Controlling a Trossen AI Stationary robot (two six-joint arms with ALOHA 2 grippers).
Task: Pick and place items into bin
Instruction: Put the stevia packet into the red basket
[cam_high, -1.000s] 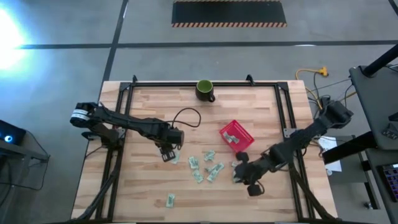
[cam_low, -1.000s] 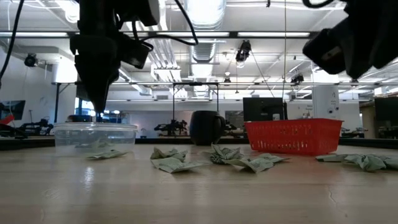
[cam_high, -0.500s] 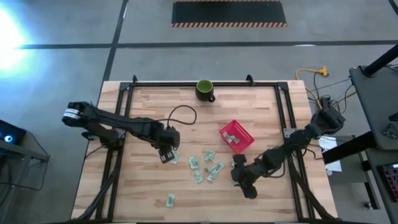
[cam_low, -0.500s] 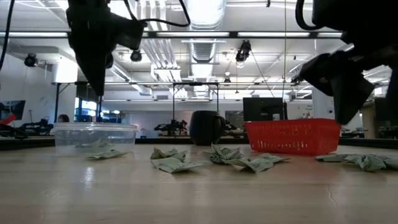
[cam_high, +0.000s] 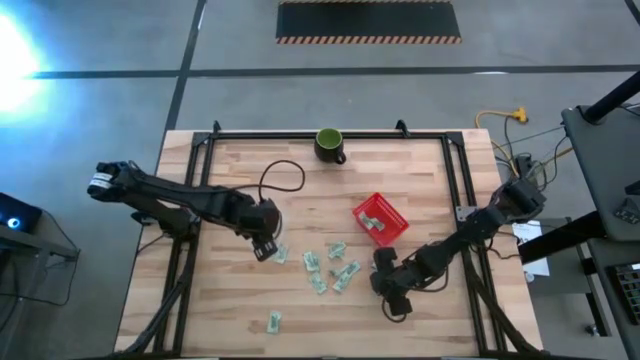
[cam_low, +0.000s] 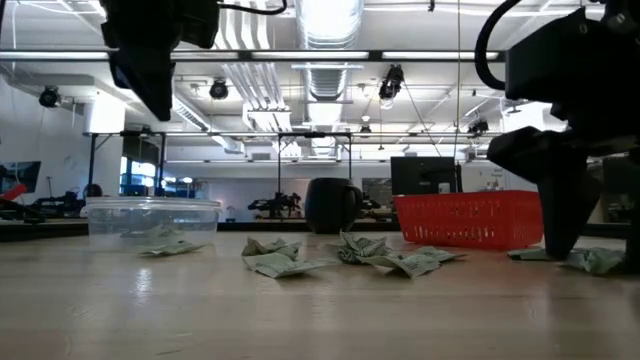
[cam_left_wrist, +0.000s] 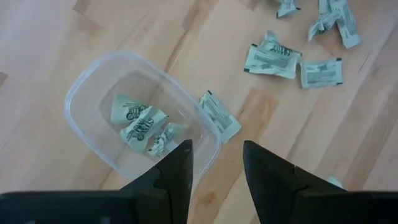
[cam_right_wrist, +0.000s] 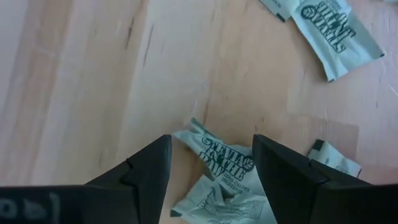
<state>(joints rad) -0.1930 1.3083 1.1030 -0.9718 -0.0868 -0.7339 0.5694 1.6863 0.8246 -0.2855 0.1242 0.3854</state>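
Wooden desk (cam_high: 230, 170), workshop floor around it. Packets (cam_high: 330, 268): a loose scatter at mid-desk, one stray (cam_high: 274, 321) nearer the front edge; three (cam_left_wrist: 140, 124) already lie in the clear tub (cam_left_wrist: 81, 93), one or two in the red basket (cam_high: 380, 218). Right gripper (cam_right_wrist: 211, 165): low over a crumpled packet (cam_right_wrist: 227, 163), fingers spread to either side of it, nothing pinched, apparently set for a pick. Left gripper (cam_left_wrist: 216, 163): hangs above the tub's rim, fingers part-spread, empty, likely after a drop. Mug (cam_high: 329, 144): far edge, clear of the work.
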